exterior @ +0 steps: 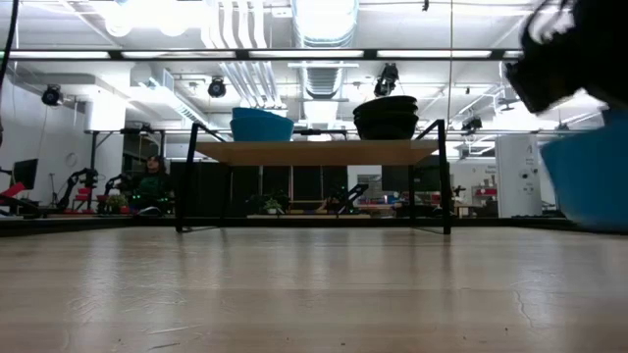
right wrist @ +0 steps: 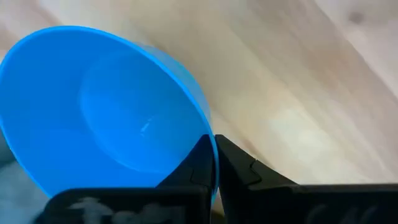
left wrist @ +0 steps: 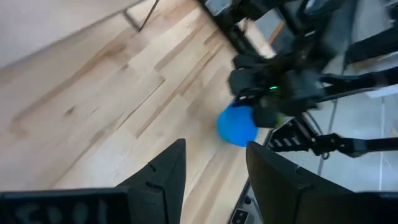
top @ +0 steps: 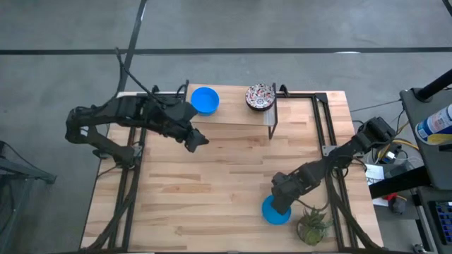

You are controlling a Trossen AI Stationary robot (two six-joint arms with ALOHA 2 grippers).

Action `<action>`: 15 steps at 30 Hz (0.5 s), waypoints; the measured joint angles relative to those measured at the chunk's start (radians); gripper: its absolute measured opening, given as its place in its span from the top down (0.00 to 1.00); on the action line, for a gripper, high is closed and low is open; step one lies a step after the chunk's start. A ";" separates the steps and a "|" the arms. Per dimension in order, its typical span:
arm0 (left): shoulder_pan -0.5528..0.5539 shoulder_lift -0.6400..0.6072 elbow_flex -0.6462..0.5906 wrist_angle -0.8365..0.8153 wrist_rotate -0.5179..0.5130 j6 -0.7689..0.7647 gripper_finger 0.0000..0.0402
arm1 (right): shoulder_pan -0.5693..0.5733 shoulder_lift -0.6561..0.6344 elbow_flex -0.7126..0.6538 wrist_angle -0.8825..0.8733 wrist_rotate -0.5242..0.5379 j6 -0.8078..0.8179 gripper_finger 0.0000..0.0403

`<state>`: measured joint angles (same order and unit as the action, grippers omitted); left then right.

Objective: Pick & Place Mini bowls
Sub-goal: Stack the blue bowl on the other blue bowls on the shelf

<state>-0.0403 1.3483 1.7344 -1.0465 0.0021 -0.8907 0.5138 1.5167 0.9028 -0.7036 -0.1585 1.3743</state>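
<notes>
A bright blue mini bowl (top: 275,213) sits at the table's near right, with my right gripper (top: 281,202) shut on its rim. On a small raised wooden shelf (top: 233,116) at the far edge stand blue mini bowls (top: 205,100) and patterned mini bowls (top: 260,97); the low view shows each as a stack (exterior: 262,125) (exterior: 386,118). My left gripper (top: 198,140) hangs open above the table in front of the shelf, holding nothing. In its wrist view its fingers (left wrist: 168,171) point toward the near blue bowl (left wrist: 236,124). My right gripper (right wrist: 214,146) pinches the blue bowl's rim (right wrist: 208,134), one finger (right wrist: 193,168) inside the bowl and one (right wrist: 249,171) outside against the wall. The fingers come from above, pointing steeply down. The bowl looks tilted; whether its base touches the table I cannot tell.
A small potted green plant (top: 313,226) stands right beside the held bowl at the table's near right corner. Black frame bars (top: 328,123) run along the table's sides. The bare wooden tabletop (top: 212,183) stretches across the middle and near left.
</notes>
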 joint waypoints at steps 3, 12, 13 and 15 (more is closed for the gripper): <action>0.000 0.000 -0.055 0.016 0.003 -0.041 0.61 | -0.026 -0.001 0.062 0.002 0.001 -0.013 0.98; -0.004 0.008 -0.204 0.114 0.039 -0.112 0.61 | -0.143 0.050 0.253 -0.092 -0.029 -0.057 0.98; -0.008 0.008 -0.223 0.116 0.041 -0.117 0.61 | -0.156 0.057 0.276 -0.103 -0.030 -0.068 0.98; -0.018 0.008 -0.262 0.152 0.049 -0.153 0.61 | -0.183 0.078 0.325 -0.115 -0.031 -0.089 0.98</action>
<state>-0.0583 1.3567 1.4726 -0.8944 0.0515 -1.0433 0.3306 1.5952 1.2273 -0.8182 -0.1895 1.2857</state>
